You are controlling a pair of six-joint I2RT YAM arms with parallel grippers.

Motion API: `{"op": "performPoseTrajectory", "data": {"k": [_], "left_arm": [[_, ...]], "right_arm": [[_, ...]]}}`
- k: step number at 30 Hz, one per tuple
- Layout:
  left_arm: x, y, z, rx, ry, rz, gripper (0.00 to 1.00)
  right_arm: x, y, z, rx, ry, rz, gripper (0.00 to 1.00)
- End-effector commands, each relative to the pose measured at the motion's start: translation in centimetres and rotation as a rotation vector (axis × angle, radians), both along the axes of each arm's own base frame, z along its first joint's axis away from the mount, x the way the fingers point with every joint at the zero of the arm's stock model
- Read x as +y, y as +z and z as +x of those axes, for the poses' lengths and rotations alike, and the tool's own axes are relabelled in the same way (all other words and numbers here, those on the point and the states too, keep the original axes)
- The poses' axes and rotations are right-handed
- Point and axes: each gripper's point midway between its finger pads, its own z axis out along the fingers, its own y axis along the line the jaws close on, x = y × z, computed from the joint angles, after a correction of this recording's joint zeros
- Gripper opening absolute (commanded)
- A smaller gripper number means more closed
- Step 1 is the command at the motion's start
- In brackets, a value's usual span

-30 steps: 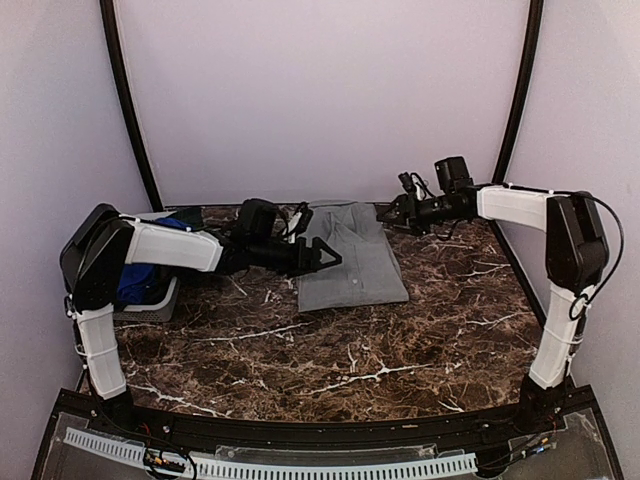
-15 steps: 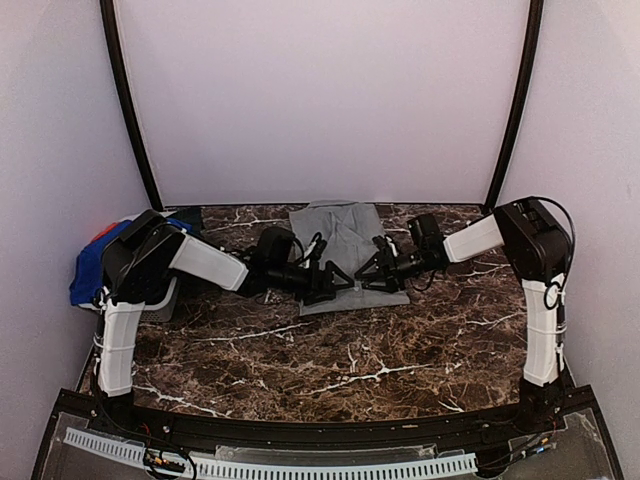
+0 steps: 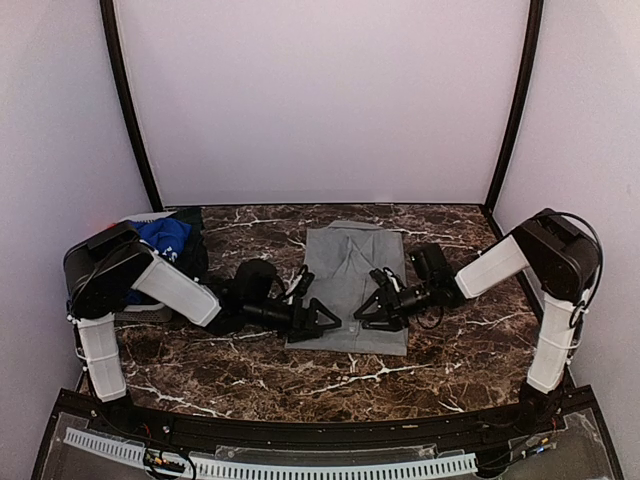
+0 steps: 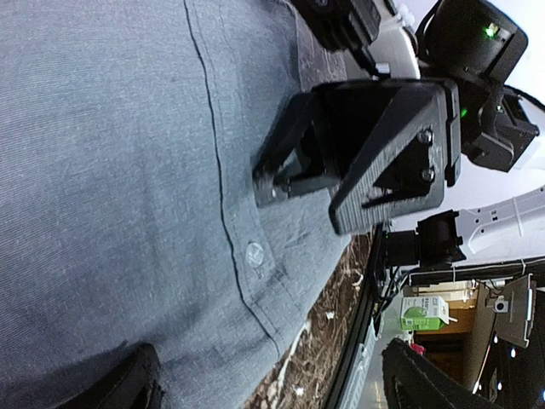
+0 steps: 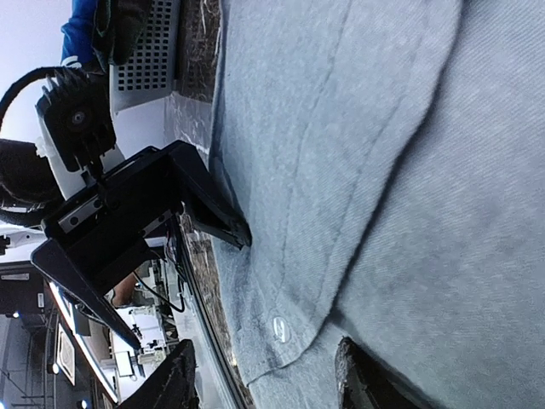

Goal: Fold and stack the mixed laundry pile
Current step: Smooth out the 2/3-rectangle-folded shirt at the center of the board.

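Note:
A grey button shirt (image 3: 350, 280) lies flat in the middle of the marble table. My left gripper (image 3: 322, 320) is open at the shirt's near left part. In the left wrist view (image 4: 272, 394) one finger (image 4: 128, 383) rests on the shirt (image 4: 111, 170) and the hem lies between the fingers. My right gripper (image 3: 368, 308) is open on the shirt's near middle, facing the left one. In the right wrist view (image 5: 268, 388) one finger (image 5: 366, 383) rests on the shirt (image 5: 383, 153). The royal-blue T-shirt (image 3: 163, 238) and dark cloth (image 3: 192, 255) lie at the far left.
A small grey basket (image 5: 152, 60) holds the blue and dark cloth at the left wall. The two grippers are close, a hand's width apart. The table's near edge rail (image 3: 330, 425) runs below the shirt. Curved black poles stand at the back corners.
Both grippers have come down and toward the near edge, meeting over the shirt's near part. The grey shirt has slid toward the front of the table.

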Motion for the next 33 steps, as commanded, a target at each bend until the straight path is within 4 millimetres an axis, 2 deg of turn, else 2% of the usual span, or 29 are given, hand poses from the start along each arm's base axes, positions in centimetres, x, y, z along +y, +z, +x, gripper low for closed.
{"op": "performPoseTrajectory", "data": {"k": [1,5,6,7,8,9,10,11,12,13,15,16,20,22,24,29,31,32,33], "left_arm": [[0.6,0.6,-2.1,0.033,-0.019,0.037,0.90],[-1.3,5.0,-0.1,-0.124,-0.064,0.050,0.89],[-1.5,5.0,0.7,-0.171,-0.060,0.073,0.89],[-2.0,5.9,1.6,-0.196,-0.057,0.076,0.89],[-2.2,5.4,2.3,-0.210,-0.055,0.089,0.89],[-2.7,6.3,3.2,-0.227,-0.049,0.072,0.89],[-2.7,5.2,3.9,-0.203,-0.045,0.080,0.89],[-3.2,5.8,4.7,-0.216,-0.037,0.051,0.88],[-3.0,4.6,5.4,-0.180,-0.024,0.049,0.88],[-3.2,4.7,6.1,-0.185,-0.017,0.024,0.87],[-2.8,2.1,7.5,-0.138,0.009,0.043,0.87],[-2.4,1.5,8.1,-0.129,0.024,0.050,0.87],[-1.5,-1.3,8.1,-0.081,0.040,0.083,0.86],[-0.4,-3.0,7.2,-0.049,0.050,0.113,0.85],[0.6,-3.7,6.4,-0.024,0.066,0.121,0.84],[2.4,-2.6,5.3,-0.062,0.083,0.142,0.83],[3.0,-1.3,5.2,-0.145,0.080,0.181,0.84],[3.3,0.1,4.9,-0.181,0.077,0.207,0.86],[3.6,0.8,5.6,-0.281,0.081,0.256,0.88]], "right_arm": [[-0.9,2.7,1.0,-0.095,-0.053,-0.029,0.53],[-1.4,4.5,2.9,-0.170,-0.077,-0.054,0.52],[-1.5,4.6,3.5,-0.173,-0.083,-0.056,0.51],[-1.7,4.4,4.1,-0.173,-0.093,-0.060,0.50],[-1.9,4.2,4.8,-0.172,-0.104,-0.063,0.49],[-2.2,3.8,5.4,-0.167,-0.114,-0.068,0.47],[-2.6,3.3,5.9,-0.158,-0.123,-0.079,0.46],[-3.0,2.4,6.4,-0.143,-0.131,-0.094,0.43],[-3.4,1.7,6.7,-0.136,-0.139,-0.108,0.42],[-4.0,0.8,7.0,-0.121,-0.152,-0.132,0.41],[-5.3,-0.7,7.7,-0.098,-0.182,-0.161,0.39],[-5.9,-1.5,8.1,-0.090,-0.196,-0.177,0.39],[-5.6,-3.3,8.8,-0.082,-0.172,-0.205,0.37],[-5.0,-3.7,9.3,-0.077,-0.153,-0.199,0.35],[-4.1,-3.7,9.8,-0.092,-0.135,-0.191,0.34],[-2.7,-3.2,8.3,-0.092,-0.062,-0.206,0.33],[-2.9,-2.3,7.2,-0.095,-0.054,-0.199,0.32],[-3.1,-1.6,6.8,-0.103,-0.055,-0.198,0.32],[-3.5,-1.0,6.3,-0.109,-0.056,-0.204,0.31]]}}
